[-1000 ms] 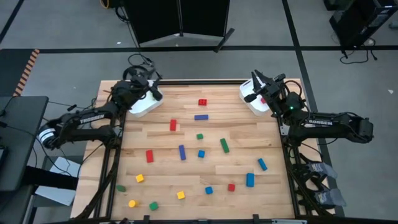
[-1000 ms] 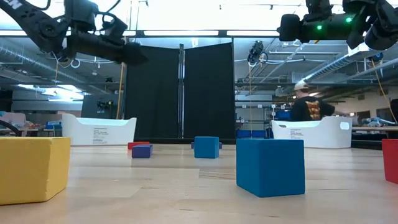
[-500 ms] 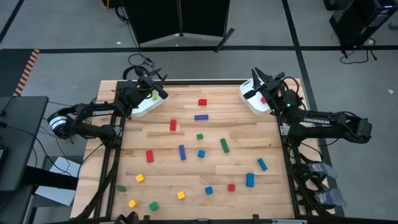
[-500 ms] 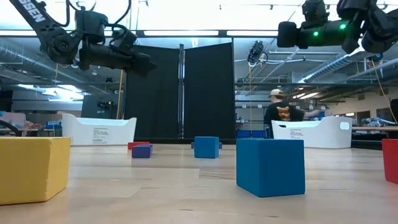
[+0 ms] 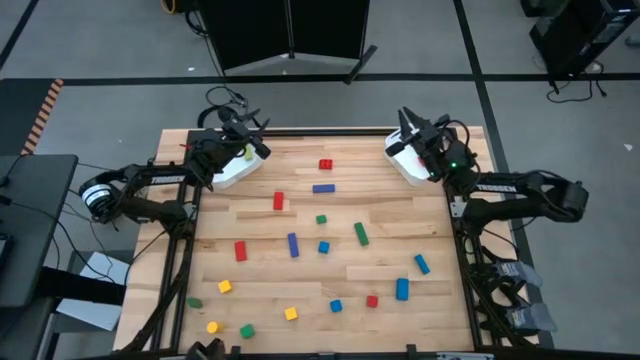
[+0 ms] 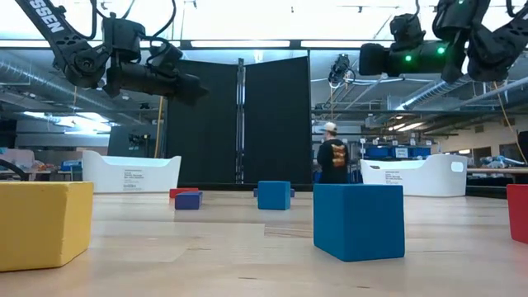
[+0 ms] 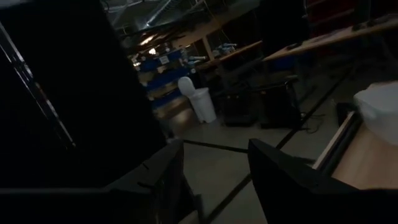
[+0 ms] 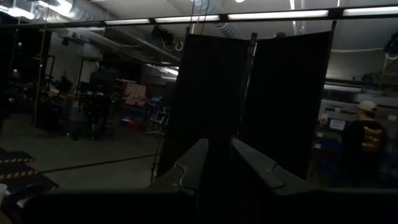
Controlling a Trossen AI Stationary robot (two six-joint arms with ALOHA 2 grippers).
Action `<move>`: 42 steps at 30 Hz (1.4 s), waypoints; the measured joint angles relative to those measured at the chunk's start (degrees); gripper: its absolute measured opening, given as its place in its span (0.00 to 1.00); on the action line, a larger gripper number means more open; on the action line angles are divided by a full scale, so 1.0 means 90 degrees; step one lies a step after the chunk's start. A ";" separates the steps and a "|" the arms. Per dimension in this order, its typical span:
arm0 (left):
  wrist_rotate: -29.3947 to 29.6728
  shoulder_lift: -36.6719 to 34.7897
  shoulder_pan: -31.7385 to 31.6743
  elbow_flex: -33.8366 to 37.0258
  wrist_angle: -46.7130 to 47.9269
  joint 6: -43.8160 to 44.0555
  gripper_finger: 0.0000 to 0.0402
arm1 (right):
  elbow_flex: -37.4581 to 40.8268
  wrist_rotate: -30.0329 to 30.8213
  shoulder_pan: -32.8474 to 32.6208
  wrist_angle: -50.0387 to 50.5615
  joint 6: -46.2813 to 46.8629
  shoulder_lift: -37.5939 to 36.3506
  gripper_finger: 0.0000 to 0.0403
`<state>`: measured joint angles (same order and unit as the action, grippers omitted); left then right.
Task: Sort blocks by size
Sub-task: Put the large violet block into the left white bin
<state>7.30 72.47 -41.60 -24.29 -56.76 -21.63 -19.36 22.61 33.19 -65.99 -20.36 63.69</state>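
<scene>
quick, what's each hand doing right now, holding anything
Left hand: open, empty, above the left bin.
Right hand: open, empty, above the right bin.

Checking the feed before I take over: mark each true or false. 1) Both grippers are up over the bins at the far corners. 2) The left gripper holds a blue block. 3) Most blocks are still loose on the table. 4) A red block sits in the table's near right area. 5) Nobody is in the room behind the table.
1) True: the left gripper is over the left bin, the right gripper over the right bin.
2) False: its fingers are open with nothing between them.
3) True: blocks lie scattered across the table.
4) True: the red block.
5) False: a person stands there.
</scene>
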 joint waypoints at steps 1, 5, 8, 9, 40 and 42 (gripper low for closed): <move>-0.0063 0.0000 0.0000 -0.0002 0.0017 0.0137 0.47 | -0.0002 -0.0002 0.0000 0.0004 0.0000 0.0009 0.19; -0.0319 0.0000 0.0001 0.0000 0.0220 0.0692 0.47 | -0.0002 -0.0002 -0.0061 -0.0003 -0.0001 -0.0003 0.19; -0.0339 0.0000 0.0000 -0.0002 0.0313 0.1165 0.47 | -0.0002 -0.0003 -0.0191 -0.0026 -0.0005 -0.0056 0.19; -0.0334 0.0000 0.0002 -0.0002 0.0352 0.1309 0.47 | -0.0002 -0.0002 -0.0244 -0.0025 -0.0013 -0.0083 0.19; -0.0276 0.0163 0.1402 -0.1955 0.6327 0.2745 0.47 | -0.0978 0.0865 -0.2793 0.4429 0.1588 -0.0215 0.20; -0.0273 0.0163 0.1489 -0.1955 0.6278 0.2645 0.47 | -0.0978 0.0865 -0.2910 0.4484 0.1784 -0.0215 0.21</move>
<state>4.84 73.93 -28.20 -41.89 -0.26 2.18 -28.16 30.39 7.00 -25.63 -4.31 61.76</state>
